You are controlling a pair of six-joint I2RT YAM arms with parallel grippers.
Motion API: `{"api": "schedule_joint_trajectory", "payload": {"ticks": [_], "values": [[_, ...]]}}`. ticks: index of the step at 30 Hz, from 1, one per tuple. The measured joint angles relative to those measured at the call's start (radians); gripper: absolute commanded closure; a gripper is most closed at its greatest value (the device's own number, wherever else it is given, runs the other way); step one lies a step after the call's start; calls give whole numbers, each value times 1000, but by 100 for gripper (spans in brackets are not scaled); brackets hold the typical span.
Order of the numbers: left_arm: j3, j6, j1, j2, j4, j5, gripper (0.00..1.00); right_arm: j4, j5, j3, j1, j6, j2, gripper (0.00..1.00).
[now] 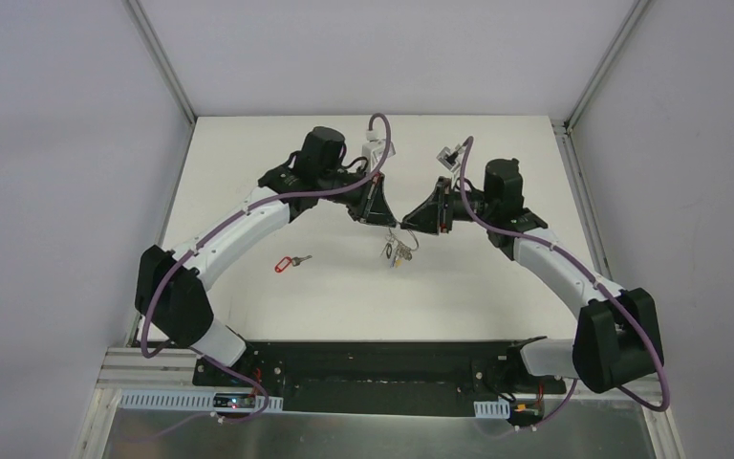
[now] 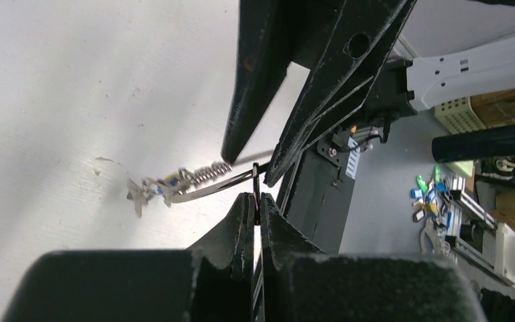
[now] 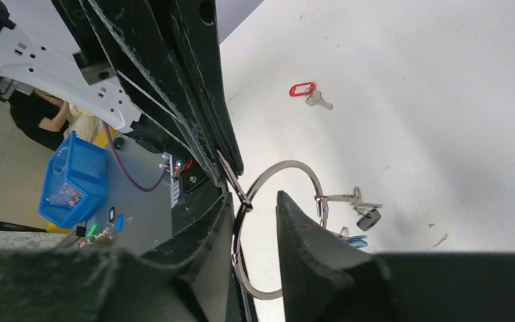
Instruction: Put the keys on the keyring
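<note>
Silver keyring point(image 3: 294, 162): held off the white table point(image 1: 497, 287) at the centre of the overhead view, between the two arm tips. Keys and a blue tag point(image 3: 357, 240) are bunched at its lower left.
Black-tagged key point(image 3: 367, 219): appears to hang on the ring, right of centre in the right wrist view.
Red-tagged key point(image 3: 308, 92): lying on the table in the upper centre of that view, well apart from the ring and not yet threaded.
Left gripper point(image 2: 256, 204): pressed together on the ring's thin wire.
Right gripper point(image 3: 255, 198): fingers apart, with the wire passing between them unclamped.
Slip risk: the ring is carried by one narrow pinch, so it could be twisted loose and dropped if nudged.
Snag risk: the ring could be dragged aside if the right fingers are withdrawn while touching the wire.
</note>
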Motion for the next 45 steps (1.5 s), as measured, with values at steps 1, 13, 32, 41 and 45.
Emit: {"api": "schedule_joint_trajectory", "payload": {"ticks": [1, 13, 32, 41, 45], "values": [[23, 25, -5, 6, -36, 0, 100, -20, 1, 1, -1, -23, -5, 55], [300, 297, -42, 53, -485, 51, 100, -344, -25, 89, 43, -399, -135, 39], [321, 354, -90, 102, -592, 70, 100, -437, -55, 95, 142, -488, -130, 66], [321, 348, -90, 102, -597, 65, 100, -413, -49, 94, 148, -459, -109, 94], [321, 348, -90, 102, -600, 63, 100, -402, -40, 89, 148, -457, -109, 100]]}}
